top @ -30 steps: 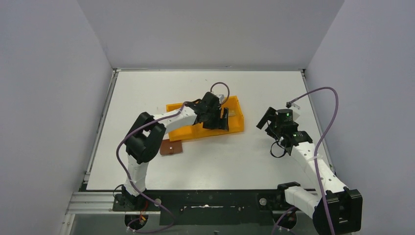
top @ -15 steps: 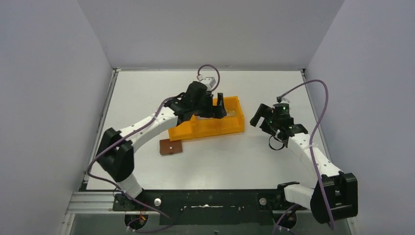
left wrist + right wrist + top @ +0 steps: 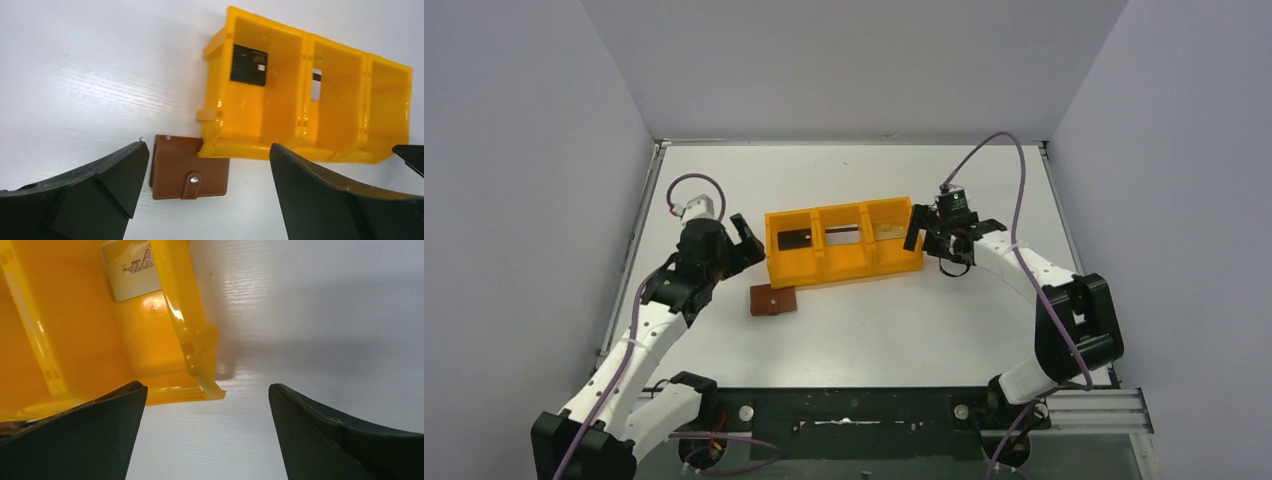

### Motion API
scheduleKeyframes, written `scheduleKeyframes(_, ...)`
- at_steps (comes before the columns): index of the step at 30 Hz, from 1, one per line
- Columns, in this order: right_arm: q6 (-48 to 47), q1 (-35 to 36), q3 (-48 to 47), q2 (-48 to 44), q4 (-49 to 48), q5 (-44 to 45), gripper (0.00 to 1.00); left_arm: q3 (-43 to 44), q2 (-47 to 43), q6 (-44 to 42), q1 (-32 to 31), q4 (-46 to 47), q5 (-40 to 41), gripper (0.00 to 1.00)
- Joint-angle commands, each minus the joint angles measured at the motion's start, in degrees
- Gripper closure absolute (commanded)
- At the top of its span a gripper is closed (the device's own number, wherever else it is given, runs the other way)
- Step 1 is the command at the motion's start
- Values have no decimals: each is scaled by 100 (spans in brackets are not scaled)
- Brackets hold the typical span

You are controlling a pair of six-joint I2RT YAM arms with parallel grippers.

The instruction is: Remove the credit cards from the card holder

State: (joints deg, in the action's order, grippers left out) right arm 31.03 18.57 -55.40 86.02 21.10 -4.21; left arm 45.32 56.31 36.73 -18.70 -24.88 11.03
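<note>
The card holder (image 3: 773, 300) is a brown wallet lying shut, snap tab fastened, just in front of the orange tray's left corner; it also shows in the left wrist view (image 3: 185, 172). A black credit card (image 3: 248, 65) lies in the tray's left compartment (image 3: 795, 239). In the middle compartment a grey card (image 3: 844, 238) shows almost whole. The right compartment holds a tan-gold card (image 3: 131, 270). My left gripper (image 3: 744, 242) hangs open and empty left of the tray, above the wallet's side (image 3: 207, 150). At the tray's right end my right gripper (image 3: 924, 232) is open and empty (image 3: 207, 387).
The orange three-compartment tray (image 3: 844, 268) stands mid-table, its long side facing me. White table surface spreads in front of and behind it. Grey walls close the table on the left, back and right.
My left arm swung from over the tray to its left side, its gripper opening wider. My right arm moved left up to the tray's right end, still open.
</note>
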Motion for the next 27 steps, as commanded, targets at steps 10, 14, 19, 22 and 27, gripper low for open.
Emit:
scheduleKeyframes(10,-2,497,-443,977,379,1132,2,-1521,-222,1060,488,218,-262,6)
scheduleKeyframes(14,180,633,-113,746,374,1264,2,-1640,-206,1147,523,354,-215,6)
scheduleKeyframes(19,321,674,212,373,324,1338,2,-1841,-126,1164,539,664,-364,7)
scheduleKeyframes(22,283,675,228,157,319,1300,2,-1932,23,1127,535,917,-604,11)
scheduleKeyframes(27,246,679,129,-223,359,1255,2,-1998,389,1102,538,1212,-892,20)
